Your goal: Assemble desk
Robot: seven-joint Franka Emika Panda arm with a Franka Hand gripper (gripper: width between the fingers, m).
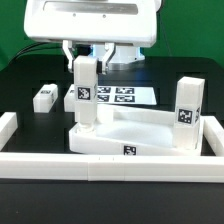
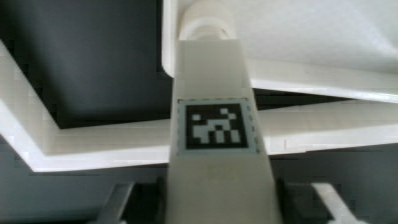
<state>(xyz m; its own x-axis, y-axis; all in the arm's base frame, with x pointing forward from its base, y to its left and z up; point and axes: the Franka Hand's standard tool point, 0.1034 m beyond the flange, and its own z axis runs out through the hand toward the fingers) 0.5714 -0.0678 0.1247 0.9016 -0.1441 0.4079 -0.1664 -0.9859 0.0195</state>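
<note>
The white desk top [image 1: 140, 128] lies flat with its raised rim up and a tag on its front edge. One white leg [image 1: 86, 92] stands upright on the corner at the exterior view's left, and my gripper [image 1: 86, 57] is shut on its upper end. In the wrist view this tagged leg [image 2: 217, 125] runs between my gripper [image 2: 217, 208] fingers down to a round corner socket [image 2: 210, 28] of the desk top [image 2: 311, 55]. A second leg [image 1: 187, 110] stands upright on the corner at the exterior view's right. A third leg [image 1: 45, 97] lies loose on the table at the left.
Low white border walls run along the front [image 1: 100, 165], the left [image 1: 8, 125] and the right [image 1: 214, 135]. The marker board [image 1: 125, 96] lies flat behind the desk top, below the robot's base.
</note>
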